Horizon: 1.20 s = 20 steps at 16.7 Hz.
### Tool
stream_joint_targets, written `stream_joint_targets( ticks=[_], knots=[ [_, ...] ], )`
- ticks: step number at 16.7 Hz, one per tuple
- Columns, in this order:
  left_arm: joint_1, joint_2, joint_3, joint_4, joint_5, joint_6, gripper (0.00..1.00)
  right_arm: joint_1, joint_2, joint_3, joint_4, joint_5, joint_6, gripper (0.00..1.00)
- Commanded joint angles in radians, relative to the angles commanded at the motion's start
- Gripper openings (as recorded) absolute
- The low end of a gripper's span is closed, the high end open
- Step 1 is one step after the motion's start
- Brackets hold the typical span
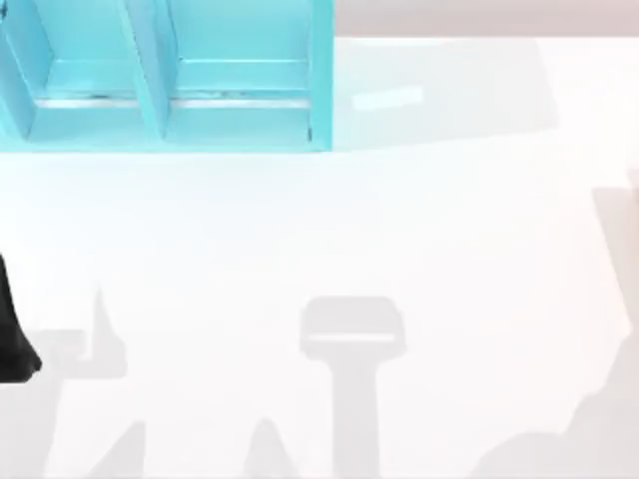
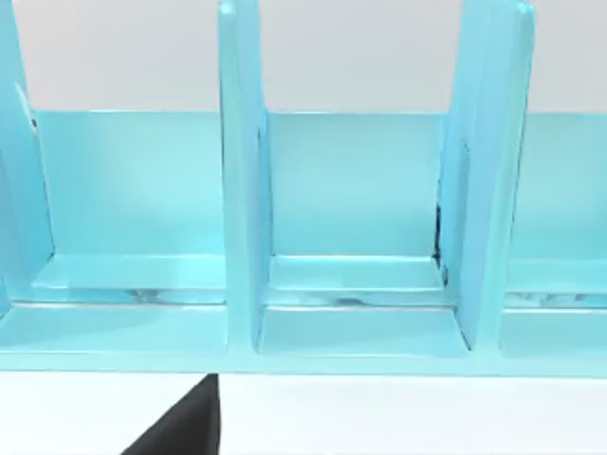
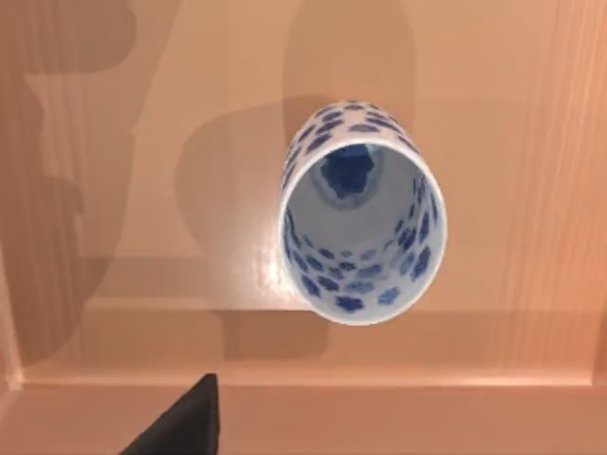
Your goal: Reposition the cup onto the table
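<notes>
Right gripper (image 3: 180, 422), finger spread untellable, looks into the upright cup (image 3: 360, 223) on a wooden surface (image 3: 114, 190), walled edges nearby.

Left arm (image 1: 14, 329): matte black, smooth curved shell at the top view's left edge.
Left tool (image 2: 180, 422): plain black wedge, no markings.
Right tool (image 3: 180, 422): same black, pointed wedge.

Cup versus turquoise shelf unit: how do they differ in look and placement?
The cup is white with blue blotches; the shelf unit is plain turquoise. The cup is round; the shelf unit is boxy with flat dividers. The cup stands on an orange-brown surface; the shelf unit sits on the white table. Both look empty.
</notes>
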Motion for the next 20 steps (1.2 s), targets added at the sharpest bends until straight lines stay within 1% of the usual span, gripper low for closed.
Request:
stream_joint_targets(
  ticks=[3,9,11,15,20],
  knots=[
    [0.000,0.000,0.000,0.000,0.000,0.000,1.00,-0.001,0.018,-0.059,0.069,0.000,0.003,1.00],
    [0.000,0.000,0.000,0.000,0.000,0.000,1.00,0.001,0.088,-0.260,0.354,0.000,0.005,1.00],
    [0.000,0.000,0.000,0.000,0.000,0.000,1.00,0.000,0.099,-0.292,0.390,0.000,0.005,1.00],
    [0.000,0.000,0.000,0.000,0.000,0.000,1.00,0.000,0.100,-0.294,0.392,0.000,0.005,1.00],
    [0.000,0.000,0.000,0.000,0.000,0.000,1.00,0.000,0.100,-0.294,0.392,0.000,0.005,0.62]
  ],
)
